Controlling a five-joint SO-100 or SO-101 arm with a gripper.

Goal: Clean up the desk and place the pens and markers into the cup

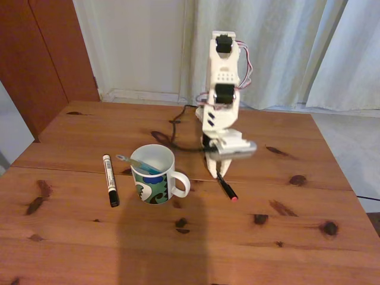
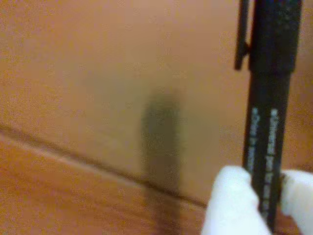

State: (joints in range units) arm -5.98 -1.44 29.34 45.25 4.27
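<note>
Cup point(image 1: 155, 176) mid-desk point(image 1: 267, 237), teal pen point(image 1: 138, 164) leaning inside. White marker point(image 1: 110, 179) flat just left of it (fixed view). Gripper point(image 1: 217, 172) pinching the black pen point(image 2: 269, 122), whose red tip points down at the wood, right of cup.

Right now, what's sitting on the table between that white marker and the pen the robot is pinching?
In the fixed view, the cup stands between the white marker and the black pen, with a teal pen already inside it.

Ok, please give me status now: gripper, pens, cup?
Gripper shut on black pen, right of the cup in fixed view. Teal pen in cup. White marker on desk, left of cup. Nothing in the way.
</note>
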